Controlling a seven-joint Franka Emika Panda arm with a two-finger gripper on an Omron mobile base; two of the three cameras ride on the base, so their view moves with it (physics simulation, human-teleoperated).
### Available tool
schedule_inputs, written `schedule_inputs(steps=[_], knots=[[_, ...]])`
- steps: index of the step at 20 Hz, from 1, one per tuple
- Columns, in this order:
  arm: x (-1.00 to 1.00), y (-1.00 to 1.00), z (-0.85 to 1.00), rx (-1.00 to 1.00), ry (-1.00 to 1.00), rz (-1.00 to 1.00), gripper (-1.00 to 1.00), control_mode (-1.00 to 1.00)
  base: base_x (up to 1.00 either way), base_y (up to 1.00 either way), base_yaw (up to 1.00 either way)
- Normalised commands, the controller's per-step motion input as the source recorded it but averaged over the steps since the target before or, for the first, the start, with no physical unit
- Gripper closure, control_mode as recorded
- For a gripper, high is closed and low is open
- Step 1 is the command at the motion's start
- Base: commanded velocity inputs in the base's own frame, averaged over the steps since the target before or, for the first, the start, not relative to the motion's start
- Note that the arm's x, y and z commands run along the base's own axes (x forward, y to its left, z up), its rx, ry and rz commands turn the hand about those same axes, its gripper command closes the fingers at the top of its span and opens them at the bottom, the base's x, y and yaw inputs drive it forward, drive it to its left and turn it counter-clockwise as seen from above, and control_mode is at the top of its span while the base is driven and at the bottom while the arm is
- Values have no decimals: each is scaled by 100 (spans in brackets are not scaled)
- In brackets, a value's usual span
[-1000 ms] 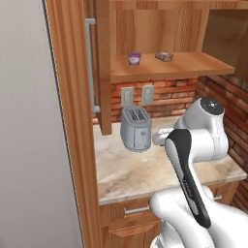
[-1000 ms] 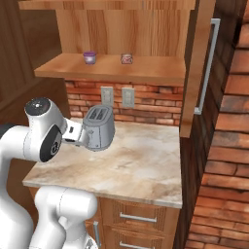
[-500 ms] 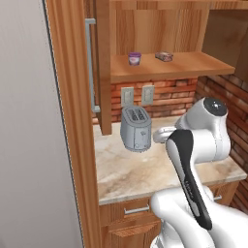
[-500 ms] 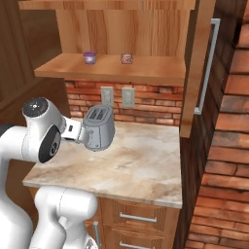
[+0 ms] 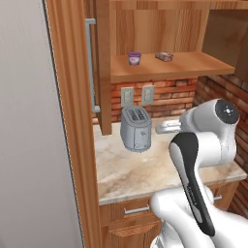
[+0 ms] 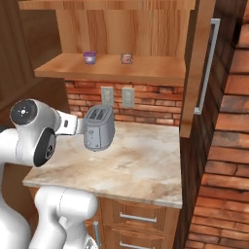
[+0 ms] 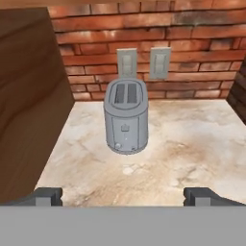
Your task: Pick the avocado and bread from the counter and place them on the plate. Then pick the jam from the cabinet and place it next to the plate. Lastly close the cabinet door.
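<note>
My gripper (image 7: 124,197) is open with nothing between its fingertips; it hovers over the beige counter (image 7: 192,139) and faces the brick back wall. From the left base view the gripper (image 5: 158,129) sits just right of a grey toaster. The cabinet door (image 5: 102,68) stands open, swung out toward me. On the cabinet shelf stand a purple-lidded pot (image 5: 134,58) and a small reddish jar (image 5: 164,56); I cannot tell which is the jam. The avocado, bread and plate are out of view.
A grey toaster (image 7: 126,115) stands on the counter (image 6: 141,165) ahead of the gripper, below two wall outlets (image 7: 143,62). A tall wooden panel (image 5: 72,121) bounds the counter's left end. The door's long handle (image 6: 209,65) faces outward. Brick wall (image 6: 228,146) closes the right side.
The arm's upper joint has drifted slightly away from the toaster. The toaster, the jars and the door have not moved.
</note>
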Motion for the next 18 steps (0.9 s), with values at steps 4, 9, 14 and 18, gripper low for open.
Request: schedule_inputs(steps=[4,9,14,18], knots=[[-1,0,35,0,-23,0,-100,-100,0,0,0],[0,0,42,0,-5,-1,-100,-100,0,0,0],[0,0,45,0,0,-4,-100,-100,0,0,0],[0,0,42,0,1,-5,-100,-100,0,0,0]])
